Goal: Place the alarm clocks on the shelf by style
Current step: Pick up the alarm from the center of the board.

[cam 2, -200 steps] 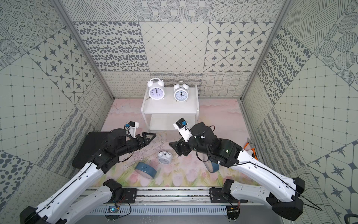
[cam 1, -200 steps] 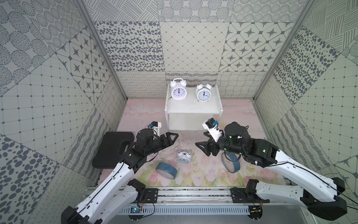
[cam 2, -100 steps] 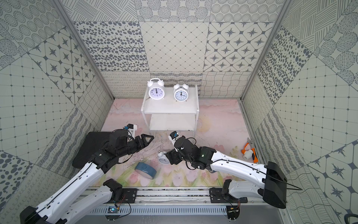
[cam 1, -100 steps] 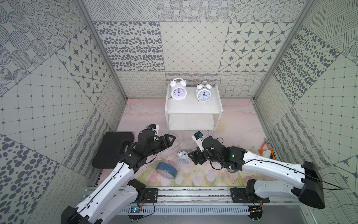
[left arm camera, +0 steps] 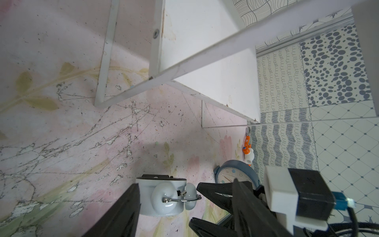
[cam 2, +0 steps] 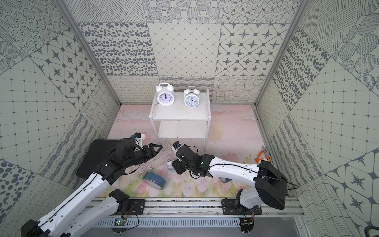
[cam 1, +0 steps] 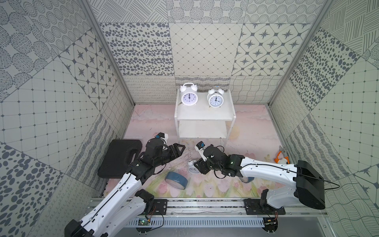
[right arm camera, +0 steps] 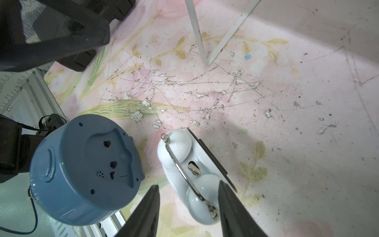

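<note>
On my far left the black case [cam 1: 121,158] lies flat on the desk [cam 1: 252,131]. My left arm climbs from the rail [cam 1: 205,205] on a diagonal. The left pincer [cam 1: 180,149] points rightward toward the shelf's front-left leg and hangs above the desk, jaws parted with nothing between them. Just below it a blue clock [cam 1: 176,180] stands on its rim, back toward the shelf; the right wrist view shows the setting knobs on that blue back.

Next is the small white clock [cam 1: 192,168], on the desk in front of the shelf. It sits bells-up with its white face toward the rail. The line through its two bells and wire handle runs along the right pincer's reach. The right pincer [cam 1: 198,166] straddles the nearer bell. In the right wrist view one finger [right arm camera: 229,205] lies against the clock's dark-edged side, while the other [right arm camera: 147,209] sits slightly off the body. I read the jaws as narrowed around the clock, not clamped. That arm lies low, its white forearm running leftward and the wrist dipped.

Behind, the shelf [cam 1: 205,115] carries two white twin-bell clocks on its top board. The left shelf clock [cam 1: 189,97] and right shelf clock [cam 1: 215,100] stand upright side by side, faces toward me.

The second blue clock [left arm camera: 235,174] is mostly hidden under the right forearm in both top views. Its cream face is turned toward the left arm. An orange tool [cam 1: 280,156] lies by the right wall.
</note>
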You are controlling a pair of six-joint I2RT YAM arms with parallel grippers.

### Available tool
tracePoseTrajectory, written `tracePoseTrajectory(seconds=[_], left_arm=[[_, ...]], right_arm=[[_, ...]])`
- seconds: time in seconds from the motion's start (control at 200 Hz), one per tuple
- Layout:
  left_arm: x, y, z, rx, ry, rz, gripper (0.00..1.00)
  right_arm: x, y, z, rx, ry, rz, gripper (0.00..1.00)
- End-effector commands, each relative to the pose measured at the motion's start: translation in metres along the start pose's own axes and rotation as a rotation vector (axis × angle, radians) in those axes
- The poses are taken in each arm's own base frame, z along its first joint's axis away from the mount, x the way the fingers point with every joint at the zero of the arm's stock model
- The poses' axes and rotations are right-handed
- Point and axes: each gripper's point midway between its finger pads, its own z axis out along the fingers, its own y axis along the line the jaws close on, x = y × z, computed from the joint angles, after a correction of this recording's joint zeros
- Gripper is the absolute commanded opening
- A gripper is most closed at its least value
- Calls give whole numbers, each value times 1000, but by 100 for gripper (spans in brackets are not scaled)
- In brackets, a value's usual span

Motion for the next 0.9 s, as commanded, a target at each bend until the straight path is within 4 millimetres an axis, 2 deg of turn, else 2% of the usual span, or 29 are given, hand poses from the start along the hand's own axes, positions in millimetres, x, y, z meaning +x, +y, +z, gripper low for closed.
tracePoseTrajectory(seconds=[0.0,0.175,0.65,0.67,0.7,0.895], left_arm=[[1,2,-3,-1,-3,-3,73],[0,-3,-1,25,-1,-2,72],[4,-1,8,36,23,-24,70],[3,-2,8,39,22,-22,70],[4,-2,8,40,23,-23,70],[4,-2,9,40,24,-20,70]], right_arm=[[-20,9,1,-12,-49,-21,47],[-19,6,3,5,-40,-28,44],[-10,-2,2,40,-19,-2,23],[-10,-1,3,36,-20,-1,18],[-10,-1,2,34,-20,2,15],[-9,-1,3,29,-18,-1,9]])
